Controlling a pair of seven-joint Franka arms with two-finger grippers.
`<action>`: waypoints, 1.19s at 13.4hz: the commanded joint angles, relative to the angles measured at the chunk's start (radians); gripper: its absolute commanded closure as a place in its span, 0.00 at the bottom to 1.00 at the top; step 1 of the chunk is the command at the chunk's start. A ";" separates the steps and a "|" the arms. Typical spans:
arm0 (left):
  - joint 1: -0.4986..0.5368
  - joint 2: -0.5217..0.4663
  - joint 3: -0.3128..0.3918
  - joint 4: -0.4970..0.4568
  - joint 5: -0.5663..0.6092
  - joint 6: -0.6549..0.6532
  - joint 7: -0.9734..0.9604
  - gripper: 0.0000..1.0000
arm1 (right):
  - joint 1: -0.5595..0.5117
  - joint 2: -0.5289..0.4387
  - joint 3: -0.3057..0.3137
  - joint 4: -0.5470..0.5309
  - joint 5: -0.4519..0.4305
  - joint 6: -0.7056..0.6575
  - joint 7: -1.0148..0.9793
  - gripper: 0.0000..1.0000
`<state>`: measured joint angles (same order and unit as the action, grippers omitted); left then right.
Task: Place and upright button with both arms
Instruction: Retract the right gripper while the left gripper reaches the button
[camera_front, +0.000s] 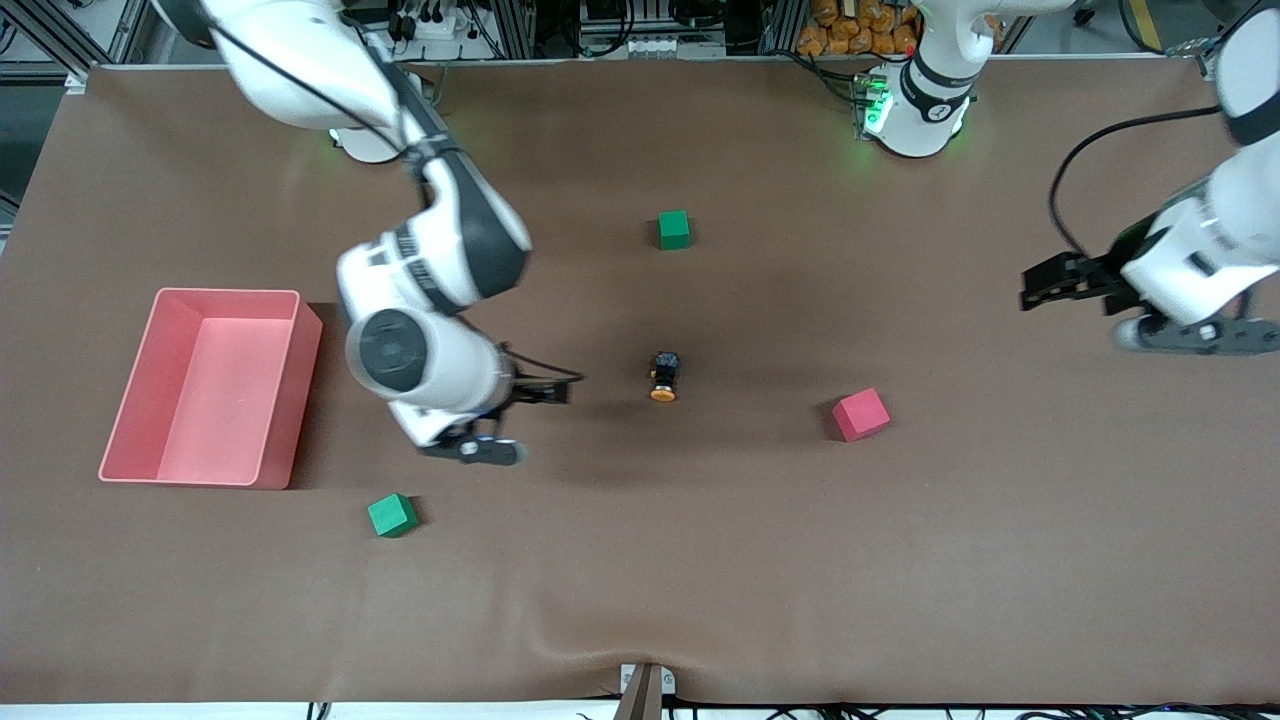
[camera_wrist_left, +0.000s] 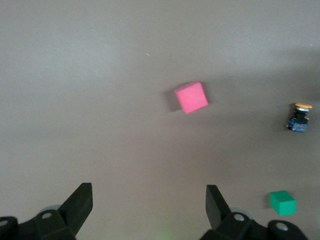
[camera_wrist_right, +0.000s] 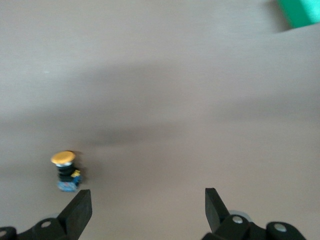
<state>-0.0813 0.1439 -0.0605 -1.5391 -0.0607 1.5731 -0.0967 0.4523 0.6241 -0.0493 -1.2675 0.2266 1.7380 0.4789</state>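
Button (camera_front: 664, 375) between scattered cubes (camera_front: 860, 414).

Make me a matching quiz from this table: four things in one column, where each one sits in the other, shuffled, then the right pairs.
Things
1. button
2. pink bin
3. red cube
4. right hand

Places
A. at the right arm's end of the table
B. open, over the table between bin and button
C. mid-table, lying on its side
D. beside the button, toward the left arm's end

Pairs: 1-C, 2-A, 3-D, 4-B

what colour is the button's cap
Orange, on the button with its dark body; clearest in the right wrist view.
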 joint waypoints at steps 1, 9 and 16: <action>-0.061 0.069 -0.010 0.020 -0.005 -0.004 -0.063 0.00 | -0.091 -0.139 0.020 -0.192 -0.064 -0.005 -0.142 0.00; -0.325 0.323 -0.013 0.126 -0.045 0.031 -0.230 0.00 | -0.353 -0.421 0.020 -0.391 -0.220 0.000 -0.385 0.00; -0.449 0.571 -0.016 0.272 -0.159 0.136 -0.380 0.00 | -0.486 -0.616 0.019 -0.429 -0.277 -0.046 -0.687 0.00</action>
<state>-0.4943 0.6576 -0.0816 -1.3547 -0.2038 1.7233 -0.4289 0.0058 0.0570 -0.0510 -1.6600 -0.0127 1.7030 -0.1183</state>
